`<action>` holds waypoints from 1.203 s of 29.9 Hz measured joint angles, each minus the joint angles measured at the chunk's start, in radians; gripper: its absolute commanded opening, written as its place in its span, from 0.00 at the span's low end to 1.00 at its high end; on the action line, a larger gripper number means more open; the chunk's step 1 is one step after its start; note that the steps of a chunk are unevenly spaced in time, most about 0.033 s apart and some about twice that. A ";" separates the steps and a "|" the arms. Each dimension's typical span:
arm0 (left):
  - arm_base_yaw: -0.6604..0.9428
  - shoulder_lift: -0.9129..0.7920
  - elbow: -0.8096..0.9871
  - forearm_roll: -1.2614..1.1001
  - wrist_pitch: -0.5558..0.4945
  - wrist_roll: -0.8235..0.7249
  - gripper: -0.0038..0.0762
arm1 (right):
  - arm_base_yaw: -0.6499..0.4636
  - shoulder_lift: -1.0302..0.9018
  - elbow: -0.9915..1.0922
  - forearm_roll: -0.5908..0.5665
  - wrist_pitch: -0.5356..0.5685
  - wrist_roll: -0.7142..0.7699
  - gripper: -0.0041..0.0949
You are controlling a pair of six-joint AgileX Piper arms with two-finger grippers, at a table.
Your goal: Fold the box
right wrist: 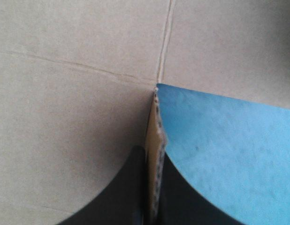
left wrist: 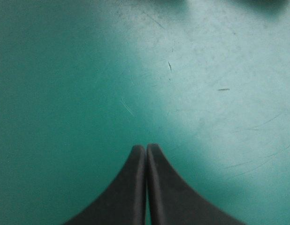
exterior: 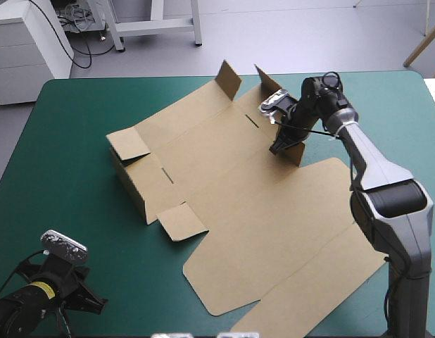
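High view: brown box (exterior: 203, 148) on the teal-green tabletop (exterior: 62, 127), spread from the middle toward the near right, with its big lid panel (exterior: 274, 232) flat and reaching the near edge. Left wall (exterior: 129, 186) raised, a small flap at each of its ends; right wall (exterior: 296, 153) upright too, with two flaps (exterior: 229, 79) standing at the far end. Right end effector (exterior: 281, 146) down on that right wall's top edge, clenched on the board. Left end effector (exterior: 96, 303) low at the near left corner, well apart from the box, over bare cover. Beyond the far edge, pale grey floor (exterior: 274, 35), a white cabinet (exterior: 27, 49) at far left with dark cables (exterior: 80, 42) beside it, and white frame legs (exterior: 154, 21).

Left wrist view: black fingers (left wrist: 131, 187) pressed together in one pointed arch, grasping nothing. Ahead of them only teal-green cover, marked with fine scratches (left wrist: 169, 65) and a paler sheen.

Right wrist view: corrugated edge of the wall pinched between the fingers. Brown board with crease lines on one side, teal-green cover on the other.
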 measured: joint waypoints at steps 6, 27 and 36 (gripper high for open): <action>0.000 0.000 0.000 0.000 0.000 0.000 0.04 | 0.115 0.076 -0.107 -0.002 -0.015 -0.126 0.03; 0.000 -0.001 -0.002 -0.114 -0.108 0.077 0.04 | 0.364 0.090 -0.130 0.032 -0.066 -0.342 0.02; 0.000 -0.001 -0.069 -0.142 -0.104 0.089 0.04 | 0.412 0.111 -0.130 0.058 -0.090 -0.353 0.02</action>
